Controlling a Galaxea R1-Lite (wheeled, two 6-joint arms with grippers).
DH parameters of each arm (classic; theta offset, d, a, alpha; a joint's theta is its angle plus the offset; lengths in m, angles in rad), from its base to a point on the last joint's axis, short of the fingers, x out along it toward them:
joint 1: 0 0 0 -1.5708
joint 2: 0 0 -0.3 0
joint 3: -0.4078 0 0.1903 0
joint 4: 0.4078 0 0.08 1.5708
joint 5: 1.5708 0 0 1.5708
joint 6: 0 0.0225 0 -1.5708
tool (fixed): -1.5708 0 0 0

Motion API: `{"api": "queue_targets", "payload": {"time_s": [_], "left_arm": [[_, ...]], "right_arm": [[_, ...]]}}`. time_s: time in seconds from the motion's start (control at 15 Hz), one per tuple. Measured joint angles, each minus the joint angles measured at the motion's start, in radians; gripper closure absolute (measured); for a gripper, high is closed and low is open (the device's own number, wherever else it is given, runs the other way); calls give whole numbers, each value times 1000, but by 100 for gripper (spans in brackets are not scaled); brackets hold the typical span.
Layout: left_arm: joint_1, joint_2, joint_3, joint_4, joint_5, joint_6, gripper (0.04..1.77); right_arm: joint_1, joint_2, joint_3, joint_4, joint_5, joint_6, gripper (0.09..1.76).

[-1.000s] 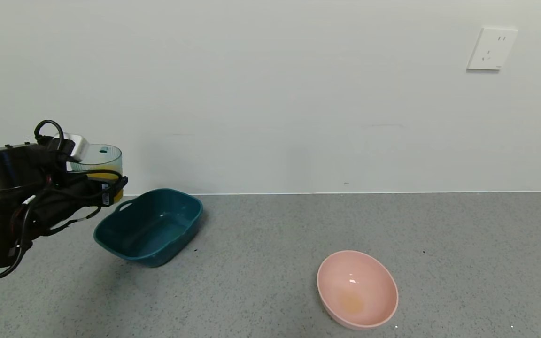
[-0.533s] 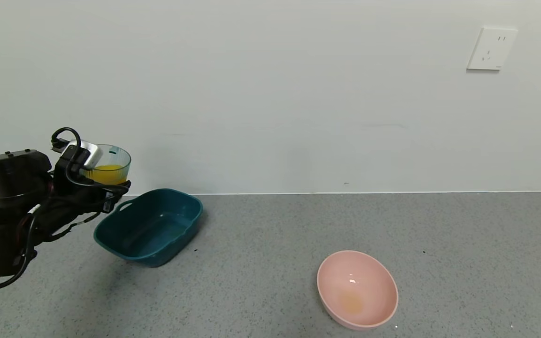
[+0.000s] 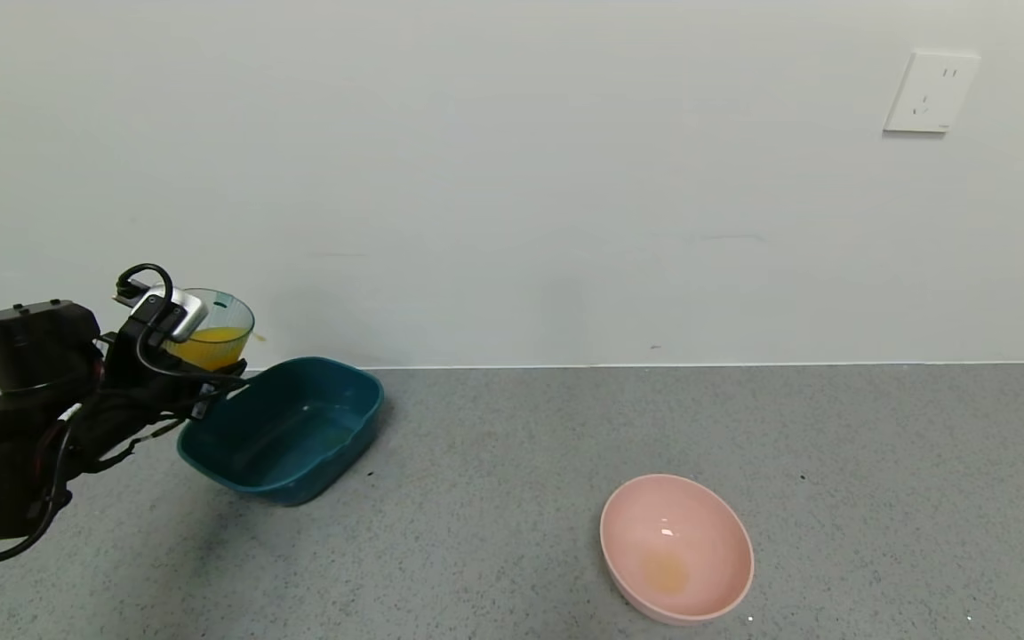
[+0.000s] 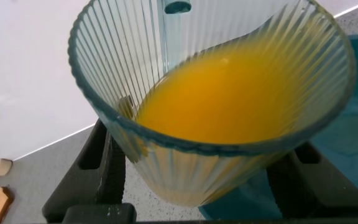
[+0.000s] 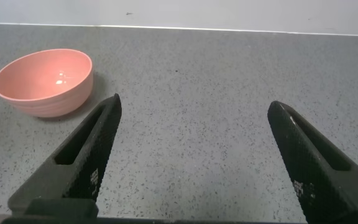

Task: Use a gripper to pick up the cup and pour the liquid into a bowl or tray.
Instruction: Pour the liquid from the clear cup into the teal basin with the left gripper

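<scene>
My left gripper [image 3: 201, 369] is shut on the cup [image 3: 214, 331], a ribbed pale teal tumbler. It holds the cup tilted above the far-left corner of the dark teal tub [image 3: 285, 428]. The orange liquid [image 3: 208, 342] leans toward the lowered side of the rim. In the left wrist view the cup [image 4: 185, 81] fills the frame, the liquid [image 4: 229, 99] reaches close to the rim, and the tub [image 4: 347, 130] lies just beyond. No stream shows between cup and tub. My right gripper [image 5: 194, 158] is open and empty over the grey counter.
A round pink bowl [image 3: 676, 547] with a faint orange stain sits at the front right; it also shows in the right wrist view [image 5: 42, 81]. The grey speckled counter [image 3: 512, 444] runs to a white wall with a socket [image 3: 930, 92].
My left gripper has tipped the cup further. The liquid has shifted toward the lowered rim.
</scene>
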Motion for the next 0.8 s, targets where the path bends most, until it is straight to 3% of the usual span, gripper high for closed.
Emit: {"api": "queue_targets", "payload": {"time_s": [0.8], "left_arm": [[-1, 1, -6, 9, 32, 239, 53]], "right_arm": [[0, 0, 0, 0, 0, 0, 14]]}}
